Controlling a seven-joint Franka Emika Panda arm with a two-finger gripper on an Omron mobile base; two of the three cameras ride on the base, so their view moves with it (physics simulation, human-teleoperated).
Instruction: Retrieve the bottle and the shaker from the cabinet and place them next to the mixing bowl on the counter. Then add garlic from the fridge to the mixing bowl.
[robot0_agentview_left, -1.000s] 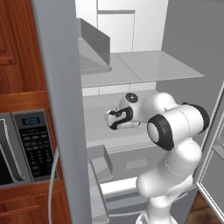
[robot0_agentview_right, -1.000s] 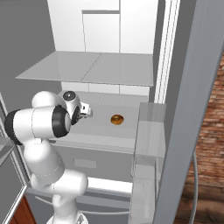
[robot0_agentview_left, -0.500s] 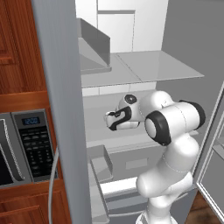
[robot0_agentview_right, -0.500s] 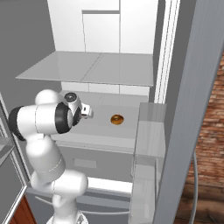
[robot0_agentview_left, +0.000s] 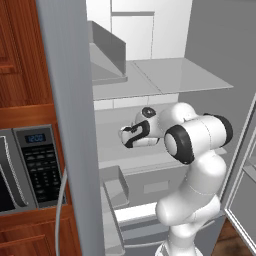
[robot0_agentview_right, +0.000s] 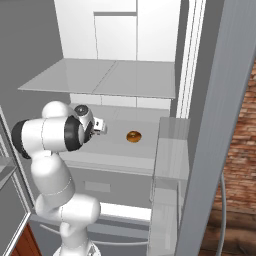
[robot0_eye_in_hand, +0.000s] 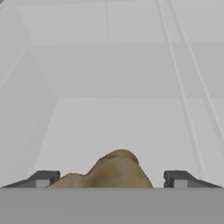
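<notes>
The fridge (robot0_agentview_left: 175, 75) stands open, and my arm reaches onto its middle white shelf (robot0_agentview_right: 115, 150). In the hand view the garlic (robot0_eye_in_hand: 116, 170), a pale tan bulb, lies on that shelf right between my fingertips (robot0_eye_in_hand: 43, 178). My gripper (robot0_eye_in_hand: 111, 178) is open, with a gap only on the right side of the bulb. From the base views the gripper (robot0_agentview_left: 126, 137) (robot0_agentview_right: 100, 125) points toward the fridge's back wall. The bottle, shaker, mixing bowl and counter are out of view.
An orange-brown ring-shaped food item (robot0_agentview_right: 133, 136) lies on the same shelf, to the right of the hand. The grey fridge door (robot0_agentview_left: 70, 125) stands at the left, with a microwave (robot0_agentview_left: 30, 165) and reddish-brown wood (robot0_agentview_left: 20, 60) beyond it. Door bins (robot0_agentview_right: 167, 165) jut out at the right.
The arm's elbow has swung a little toward the fridge while the hand stayed almost in place over the shelf. The garlic has not moved.
</notes>
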